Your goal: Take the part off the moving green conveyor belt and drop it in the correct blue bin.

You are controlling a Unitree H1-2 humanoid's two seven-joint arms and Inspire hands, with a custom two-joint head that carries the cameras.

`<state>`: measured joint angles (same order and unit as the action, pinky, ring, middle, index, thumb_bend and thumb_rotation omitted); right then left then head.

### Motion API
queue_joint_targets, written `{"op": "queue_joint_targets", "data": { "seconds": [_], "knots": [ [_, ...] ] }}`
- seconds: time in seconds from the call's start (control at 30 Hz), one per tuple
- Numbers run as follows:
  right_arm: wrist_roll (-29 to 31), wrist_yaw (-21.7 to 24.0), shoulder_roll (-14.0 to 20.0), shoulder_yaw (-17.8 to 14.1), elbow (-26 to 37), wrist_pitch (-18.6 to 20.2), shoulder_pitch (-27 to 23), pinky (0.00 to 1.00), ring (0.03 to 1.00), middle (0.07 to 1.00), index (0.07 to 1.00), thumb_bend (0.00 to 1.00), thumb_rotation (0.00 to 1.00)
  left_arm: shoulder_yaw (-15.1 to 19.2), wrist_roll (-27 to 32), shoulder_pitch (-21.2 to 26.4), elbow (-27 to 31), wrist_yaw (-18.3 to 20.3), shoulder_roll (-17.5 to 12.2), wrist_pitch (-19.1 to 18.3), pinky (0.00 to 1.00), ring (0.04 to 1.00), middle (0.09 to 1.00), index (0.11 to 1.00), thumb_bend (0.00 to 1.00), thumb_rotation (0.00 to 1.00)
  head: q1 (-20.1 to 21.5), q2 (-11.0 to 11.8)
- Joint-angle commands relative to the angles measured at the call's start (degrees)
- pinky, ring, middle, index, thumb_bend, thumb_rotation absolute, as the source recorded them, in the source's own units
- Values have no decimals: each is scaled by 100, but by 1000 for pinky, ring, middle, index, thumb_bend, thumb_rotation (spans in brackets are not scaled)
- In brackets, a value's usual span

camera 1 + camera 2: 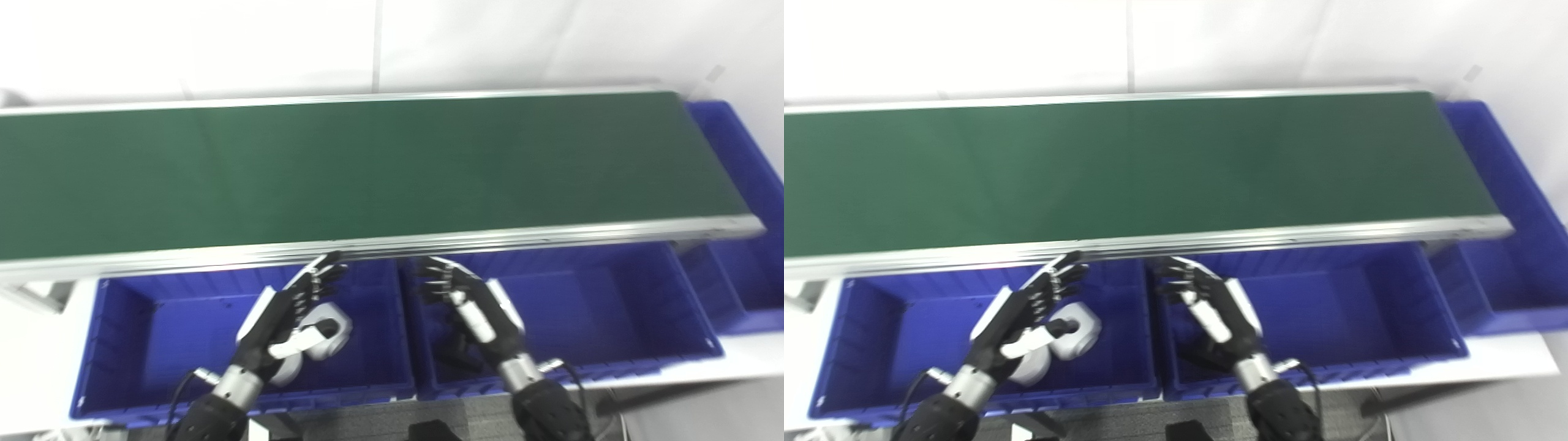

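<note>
Left eye view: left hand [288, 315] and right hand [474, 303] both spread, empty; no legible writing.

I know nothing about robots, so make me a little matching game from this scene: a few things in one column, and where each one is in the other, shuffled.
Things:
1. long green conveyor belt
2. white rounded plastic parts
3. right hand
4. left hand

Places:
A. over the middle blue plastic bin
B. lying inside the left blue plastic bin
C. across the back, bare of parts
D. above the white parts, fingers apart

Pairs: 1-C, 2-B, 3-A, 4-D
</note>
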<state>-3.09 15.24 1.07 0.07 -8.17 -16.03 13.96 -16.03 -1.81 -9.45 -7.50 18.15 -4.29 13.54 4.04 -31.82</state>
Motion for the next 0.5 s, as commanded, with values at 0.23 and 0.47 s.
{"op": "queue_joint_targets", "data": {
  "seconds": [0.23, 0.47],
  "knots": [
    [83, -161, 255, 244, -467, -932, -194, 647, 684, 763, 791, 863, 961, -88, -42, 54, -198, -114, 196, 488, 873, 891, 859, 890, 752, 585, -225, 348],
    [-46, -340, 378, 398, -690, -1058, -278, 615, 673, 753, 791, 841, 964, -104, 3, 142, -446, -90, 222, 628, 854, 875, 849, 877, 751, 545, -296, 585]
  ]
}}
